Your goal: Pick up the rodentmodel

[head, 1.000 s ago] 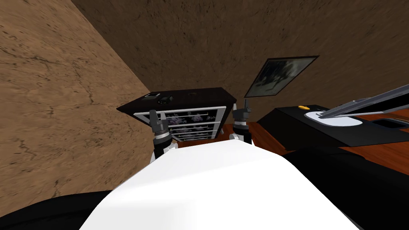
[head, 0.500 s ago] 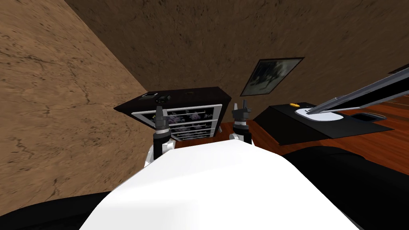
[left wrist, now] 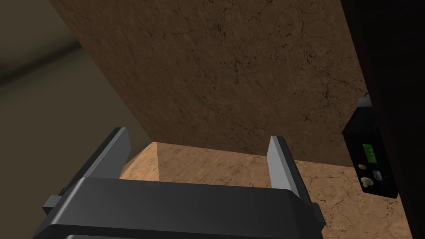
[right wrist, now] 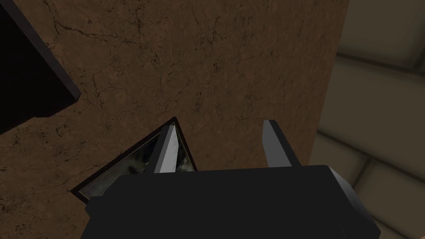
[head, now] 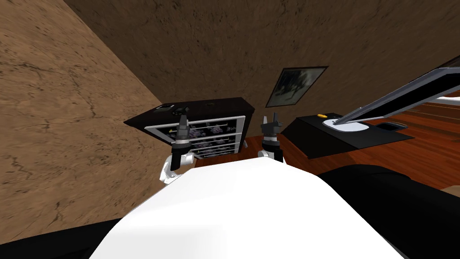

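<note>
Swung inward and upward, the left claw [head: 183, 118] now stands upright before the dark cabinet [head: 224, 104], blades spread. The right claw [head: 272, 119], at its 3 o'clock, is spread too. At the left claw's 12 o'clock a small dark lump [head: 182, 109] sits on the cabinet top; whether that's the rodent model, I cannot tell.

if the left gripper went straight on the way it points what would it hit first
Probably the brown wall, seen between the fingers of the open left gripper. The dark cabinet and the device on it sit off to the side. Depth is unclear.
</note>
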Robot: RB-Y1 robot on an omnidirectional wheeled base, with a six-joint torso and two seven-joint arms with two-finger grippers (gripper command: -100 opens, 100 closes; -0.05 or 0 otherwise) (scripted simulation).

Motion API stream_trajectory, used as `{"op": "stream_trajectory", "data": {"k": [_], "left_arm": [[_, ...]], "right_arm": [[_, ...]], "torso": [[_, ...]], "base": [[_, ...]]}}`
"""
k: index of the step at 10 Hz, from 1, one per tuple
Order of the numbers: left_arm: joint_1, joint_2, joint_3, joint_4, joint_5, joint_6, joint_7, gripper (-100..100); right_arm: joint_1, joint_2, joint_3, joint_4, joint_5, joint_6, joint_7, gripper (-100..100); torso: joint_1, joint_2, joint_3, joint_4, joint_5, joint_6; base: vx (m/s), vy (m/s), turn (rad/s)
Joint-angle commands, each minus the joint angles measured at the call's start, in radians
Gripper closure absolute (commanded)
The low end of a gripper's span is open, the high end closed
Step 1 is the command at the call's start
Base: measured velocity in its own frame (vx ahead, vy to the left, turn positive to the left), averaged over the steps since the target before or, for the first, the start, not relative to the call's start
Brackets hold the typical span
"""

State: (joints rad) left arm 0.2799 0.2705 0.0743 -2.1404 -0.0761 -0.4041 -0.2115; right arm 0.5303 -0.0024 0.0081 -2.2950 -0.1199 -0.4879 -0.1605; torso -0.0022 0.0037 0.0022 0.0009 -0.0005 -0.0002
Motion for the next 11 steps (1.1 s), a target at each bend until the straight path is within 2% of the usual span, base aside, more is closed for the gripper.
{"op": "stream_trajectory", "data": {"k": [1, 2, 3, 4, 5, 6, 7, 8, 9, 10, 11], "left_arm": [[-0.050, 0.042, 0.011, 0.032, -0.007, 0.050, -0.017, -100], [-0.061, 0.042, 0.011, 0.032, -0.007, 0.061, -0.017, -100], [-0.101, 0.082, 0.025, 0.067, -0.011, 0.098, -0.029, -100], [-0.118, 0.082, 0.025, 0.067, -0.011, 0.118, -0.029, -100], [-0.150, 0.122, 0.040, 0.105, -0.015, 0.154, -0.040, -100], [-0.179, 0.122, 0.040, 0.106, -0.015, 0.174, -0.040, -100], [-0.207, 0.164, 0.056, 0.148, -0.019, 0.204, -0.049, -100], [-0.243, 0.164, 0.056, 0.148, -0.019, 0.233, -0.049, -100], [-0.243, 0.164, 0.056, 0.148, -0.019, 0.245, -0.049, -100], [-0.284, 0.205, 0.072, 0.192, -0.023, 0.284, -0.058, -100], [-0.311, 0.205, 0.072, 0.194, -0.023, 0.310, -0.058, -100]], "right_arm": [[0.000, 0.000, 0.000, 0.000, 0.000, 0.000, 0.000, 0], [0.000, 0.000, 0.000, 0.000, 0.000, 0.000, 0.000, 0], [0.000, 0.000, 0.000, 0.000, 0.000, 0.000, 0.000, 0], [0.000, 0.000, 0.000, 0.000, 0.000, 0.000, 0.000, 0], [0.000, 0.000, 0.000, 0.000, 0.000, 0.000, 0.000, 0], [0.000, 0.000, 0.000, 0.000, 0.000, 0.000, 0.000, 0], [0.000, 0.000, 0.000, 0.000, 0.000, 0.000, 0.000, 0], [0.000, 0.000, 0.000, 0.000, 0.000, 0.000, 0.000, 0], [0.000, 0.000, 0.000, 0.000, 0.000, 0.000, 0.000, 0], [0.000, 0.000, 0.000, 0.000, 0.000, 0.000, 0.000, 0], [0.000, 0.000, 0.000, 0.000, 0.000, 0.000, 0.000, 0]], "torso": [[0.000, 0.000, 0.000, 0.000, 0.000, 0.000], [0.000, 0.000, 0.000, 0.000, 0.000, 0.000], [0.000, 0.000, 0.000, 0.000, 0.000, 0.000], [0.000, 0.000, 0.000, 0.000, 0.000, 0.000], [0.000, 0.000, 0.000, 0.000, 0.000, 0.000], [0.000, 0.000, 0.000, 0.000, 0.000, 0.000], [0.000, 0.000, 0.000, 0.000, 0.000, 0.000], [0.000, -0.001, -0.001, 0.000, 0.000, 0.000], [0.000, -0.002, -0.001, 0.000, 0.000, 0.000], [0.001, -0.002, -0.001, -0.001, 0.000, 0.000], [0.000, -0.002, -0.001, -0.001, 0.000, 0.000]], "base": [[-0.061, -0.044, -0.097], [-0.052, -0.030, -0.038], [-0.058, -0.040, -0.084], [-0.051, -0.036, -0.049], [-0.065, -0.047, -0.108], [-0.051, -0.038, -0.063], [-0.040, -0.050, -0.095], [-0.030, -0.043, -0.073], [-0.013, -0.017, 0.001], [-0.033, -0.041, -0.111], [-0.028, -0.043, -0.062]]}}
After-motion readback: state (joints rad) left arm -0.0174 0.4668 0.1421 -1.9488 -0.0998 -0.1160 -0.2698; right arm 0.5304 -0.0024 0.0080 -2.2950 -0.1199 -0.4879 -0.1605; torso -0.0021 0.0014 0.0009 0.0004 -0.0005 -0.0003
